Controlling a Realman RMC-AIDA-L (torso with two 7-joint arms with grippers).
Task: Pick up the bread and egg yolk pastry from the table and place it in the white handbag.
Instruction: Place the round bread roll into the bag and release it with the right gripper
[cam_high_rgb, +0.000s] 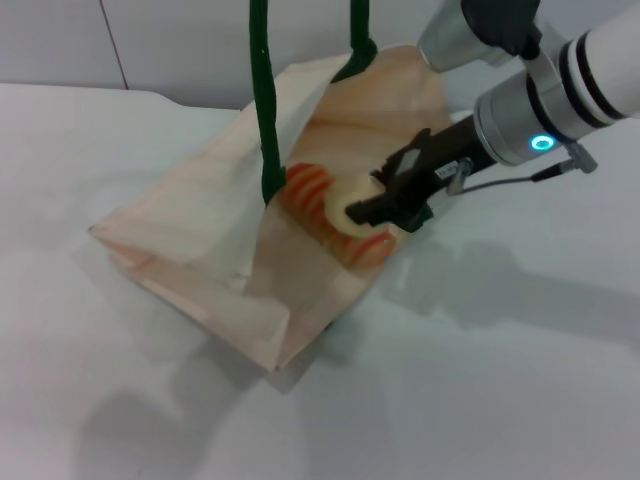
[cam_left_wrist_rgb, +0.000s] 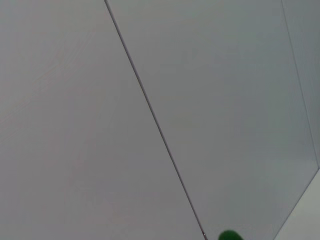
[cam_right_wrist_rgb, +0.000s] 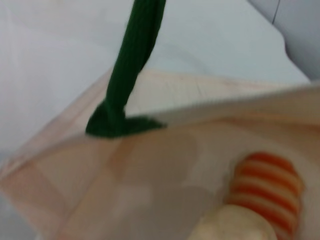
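Bag: the white handbag (cam_high_rgb: 200, 270) lies tilted on the tabletop (cam_high_rgb: 480, 400), its mouth gaping toward the right arm, so things can be slid in from that side rather than dropped from above.
Handles: the dark green handles (cam_high_rgb: 264, 110) run taut up out of the head view; something above seems to be lifting them, which would keep the mouth open. What holds them is not shown.
Right gripper: the right gripper (cam_high_rgb: 385, 205) reaches into the bag's mouth from the right, low and slanted along the bag's inner wall.
Fingers: the dark fingers (cam_high_rgb: 400, 190) are pinched on a pale cream lump, most likely the egg yolk pastry (cam_high_rgb: 358, 195), held just against the bread.
Bread: the bread (cam_high_rgb: 320, 205), striped orange and cream, rests inside the bag on its lower wall; the right wrist view shows it (cam_right_wrist_rgb: 267, 192) lying beneath the near handle, with the pale round piece beside it.
Left gripper: not seen in any view; the left wrist camera faces only a plain panelled wall (cam_left_wrist_rgb: 150, 100), with a speck of green at its edge.
Stage: judged as the last placement, with the loaf already in and the pastry about to be let go.
Risk: the round pastry may roll toward the open mouth once freed.
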